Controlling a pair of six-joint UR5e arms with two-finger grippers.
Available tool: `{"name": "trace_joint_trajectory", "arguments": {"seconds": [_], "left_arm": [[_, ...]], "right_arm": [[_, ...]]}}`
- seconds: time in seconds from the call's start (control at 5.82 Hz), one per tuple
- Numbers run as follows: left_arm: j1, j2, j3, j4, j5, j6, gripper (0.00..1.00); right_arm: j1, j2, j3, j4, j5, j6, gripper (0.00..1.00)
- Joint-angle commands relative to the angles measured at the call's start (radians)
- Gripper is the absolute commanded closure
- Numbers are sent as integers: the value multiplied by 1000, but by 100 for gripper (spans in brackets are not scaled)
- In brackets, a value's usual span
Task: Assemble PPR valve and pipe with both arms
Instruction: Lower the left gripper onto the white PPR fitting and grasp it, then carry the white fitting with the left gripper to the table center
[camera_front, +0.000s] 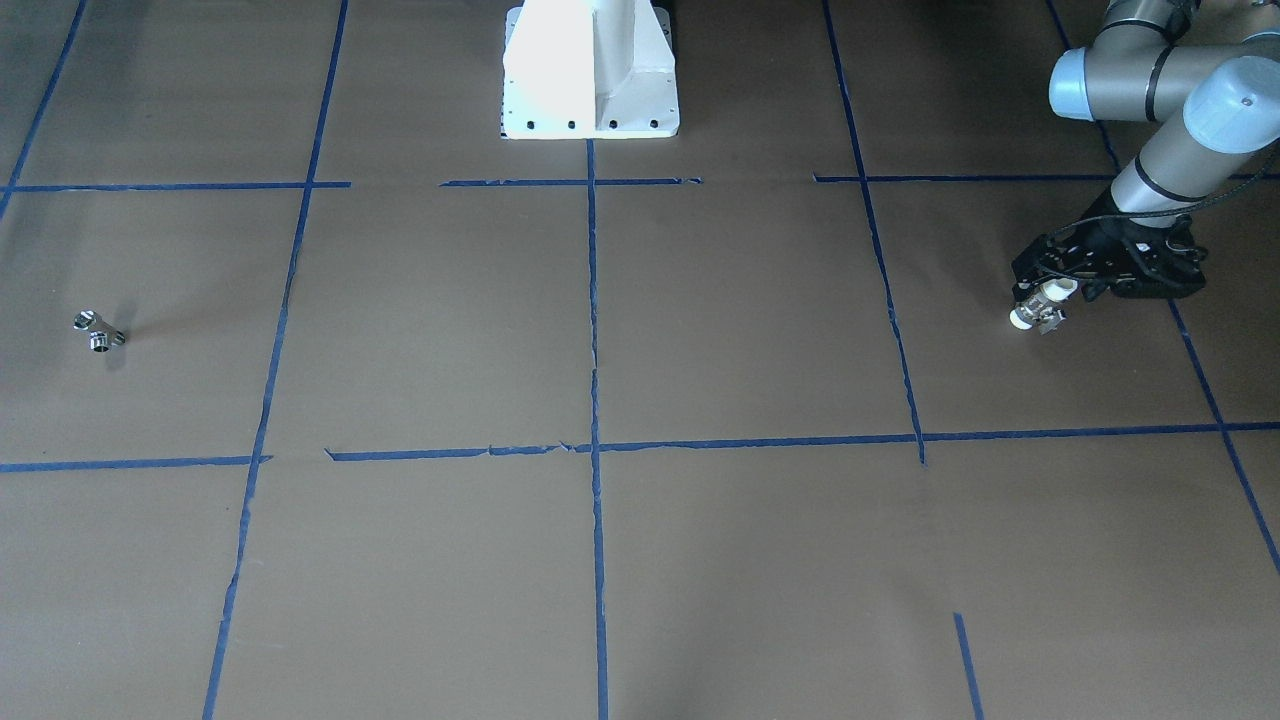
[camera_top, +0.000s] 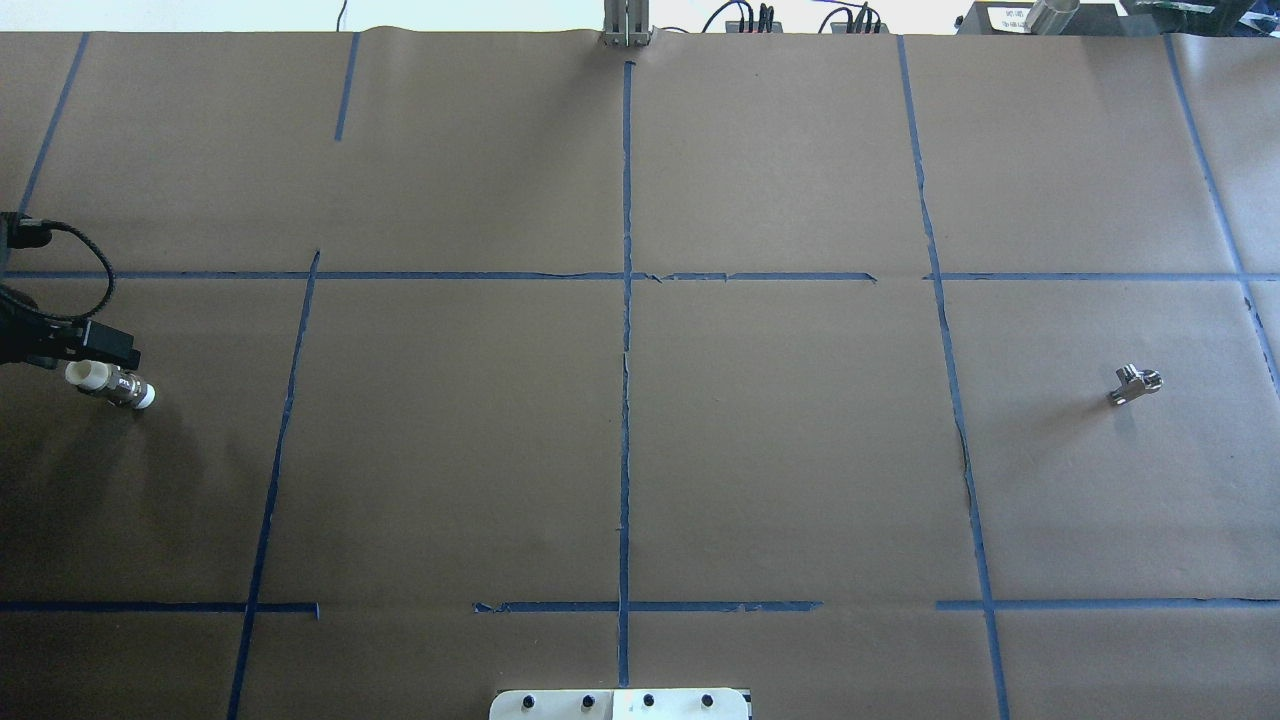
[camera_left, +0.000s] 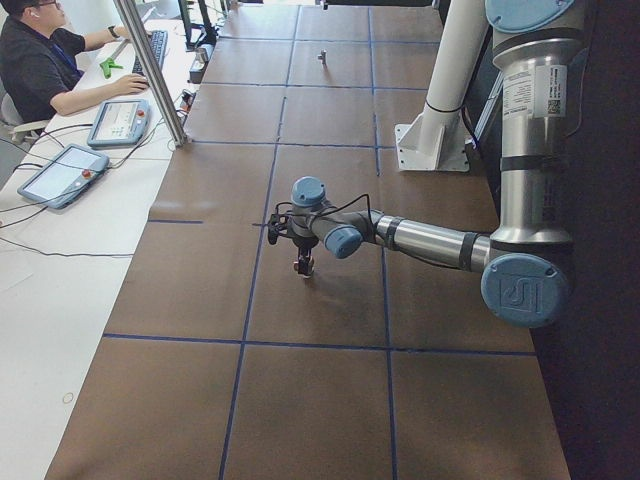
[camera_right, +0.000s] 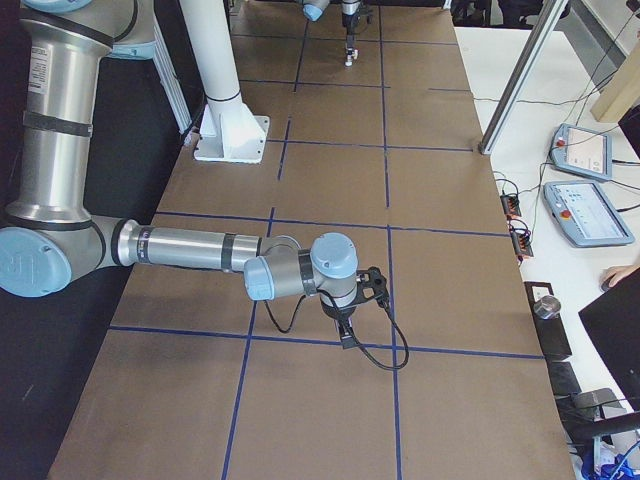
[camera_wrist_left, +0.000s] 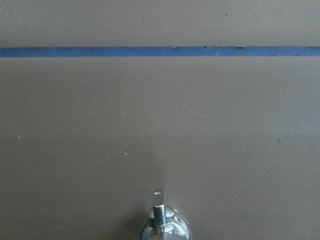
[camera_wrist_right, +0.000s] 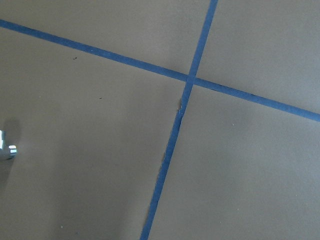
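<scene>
My left gripper (camera_front: 1052, 288) is open at the PPR valve (camera_front: 1040, 305), a white stub with a metal band. The valve stands upright on the brown paper at the table's left end; the gripper (camera_top: 92, 365) and valve (camera_top: 112, 386) also show in the overhead view. The valve's metal handle (camera_wrist_left: 162, 220) shows at the bottom of the left wrist view. The chrome pipe (camera_front: 99, 332) lies alone on the paper at the right end (camera_top: 1135, 383). My right gripper (camera_right: 346, 332) shows only in the exterior right view, pointing down; I cannot tell whether it is open.
The white pedestal base (camera_front: 590, 70) stands at the table's robot side. Blue tape lines (camera_top: 627, 400) divide the paper into squares. An operator (camera_left: 45, 60) sits at a side desk with teach pendants (camera_left: 62, 172). A chrome glint (camera_wrist_right: 5, 149) sits at the right wrist view's left edge.
</scene>
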Motion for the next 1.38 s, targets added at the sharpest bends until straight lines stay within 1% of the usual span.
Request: {"name": "trace_joint_trajectory", "arguments": {"seconds": [0.0, 0.17, 0.34, 0.52, 0.69, 0.86, 1.03, 1.2], "left_arm": [[5, 13, 4, 2, -4, 3, 47], [7, 14, 4, 2, -6, 3, 86], [7, 14, -2, 2, -9, 4, 100], [7, 4, -24, 13, -32, 4, 100], [4, -19, -93, 106, -69, 4, 100], [4, -132, -127, 246, -67, 4, 100], [16, -292, -127, 388, -58, 4, 100], [104, -443, -127, 524, -48, 0, 100]], "right_arm": [[0, 0, -7, 3, 3, 4, 0], [1, 0, -9, 3, 3, 4, 0], [1, 0, -9, 3, 3, 4, 0], [1, 0, -7, 3, 5, 4, 0], [1, 0, -7, 3, 6, 6, 0], [0, 0, -7, 3, 6, 4, 0], [1, 0, -7, 3, 6, 6, 0], [1, 0, -7, 3, 6, 6, 0]]}}
